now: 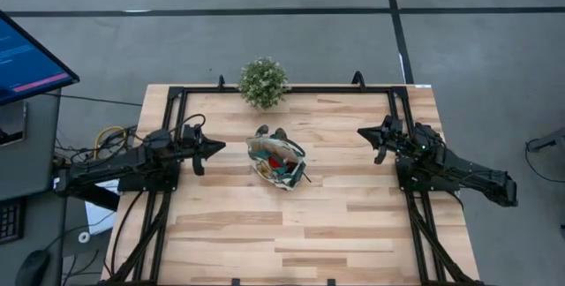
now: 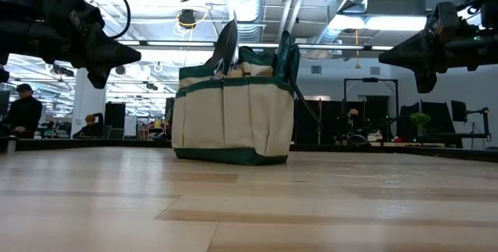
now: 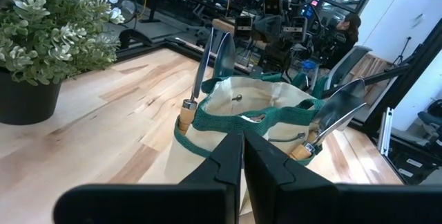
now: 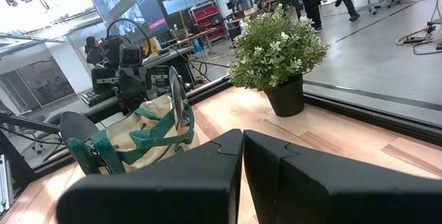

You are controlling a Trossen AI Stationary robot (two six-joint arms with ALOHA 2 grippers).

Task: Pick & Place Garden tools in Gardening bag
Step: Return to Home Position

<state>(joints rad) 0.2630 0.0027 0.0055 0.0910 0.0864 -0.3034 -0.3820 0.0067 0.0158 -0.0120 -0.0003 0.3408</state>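
Beige canvas gardening bag [image 1: 261, 169] with teal trim stands upright near the middle of the bench [image 1: 353, 224]. It is near the potted plant [image 1: 263, 82] but not touching it.

Left hand [image 1: 219, 146] hangs over the bench on the bag's left side, tip aimed at the bag with a clear gap between. Its fingers [image 3: 221, 162] are pressed together along a thin seam, with nothing held.

Right hand [image 1: 362, 132] is on the opposite side, well apart from the bag and pointed inward. Its fingers [image 4: 207, 162] are likewise closed tight and empty.

Left wrist view:
- The bag [image 3: 228, 99] is straight ahead.
- One trowel [image 3: 222, 54] stands blade-up, wooden handle tucked in an outer pocket.
- A second trowel [image 3: 342, 106] sits in another pocket, blade leaning outward.

Right wrist view: the bag [image 4: 131, 137] is beyond the fingers, with the plant [image 4: 276, 51] off to its side on the bench.

Low view: the bag [image 2: 233, 116] sits flat on the wood, and a silver blade rises above its rim.

High view: a red thing [image 1: 282, 156] shows inside the bag's mouth, too small to identify.
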